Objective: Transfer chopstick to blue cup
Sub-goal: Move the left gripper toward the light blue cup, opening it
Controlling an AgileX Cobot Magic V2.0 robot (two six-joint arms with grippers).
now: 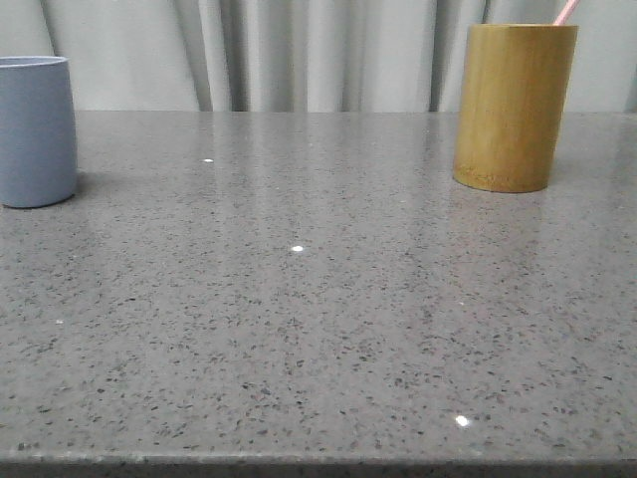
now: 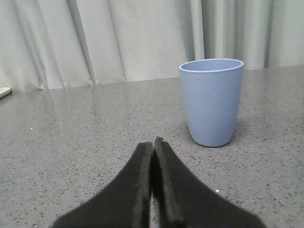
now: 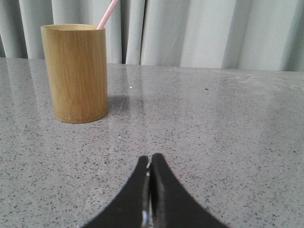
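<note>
**Front view: cups far apart, chopstick in bamboo cup, both grippers closed and empty**

Front view shows a grey speckled table (image 1: 299, 329) with two cups well apart. Blue cup (image 1: 33, 131) stands upright at the far left, partly cut by the frame edge. Bamboo cup (image 1: 513, 107) stands upright at the far right. A pink chopstick (image 1: 565, 12) pokes out of the bamboo cup's top, leaning right; only its tip shows. Pale curtain (image 1: 299, 50) hangs behind the table. No arms show in this view.

Left wrist view: left gripper (image 2: 153, 142) has its fingers pressed together, nothing between them, hovering low over the table. Blue cup (image 2: 212, 101) sits upright beyond the fingertips and off to one side, apart from the gripper, nothing visible above its rim. A small pale object (image 2: 4, 91) peeks in at the frame edge; cannot tell what it is.

Right wrist view: right gripper (image 3: 149, 159) also has its fingers together, holding nothing, low over the table. Bamboo cup (image 3: 79, 73) stands beyond and to the side, well clear of the fingers. Chopstick (image 3: 108, 14) leans out of its rim, upper end cut off by the frame. How many sticks are inside cannot be told.
</note>
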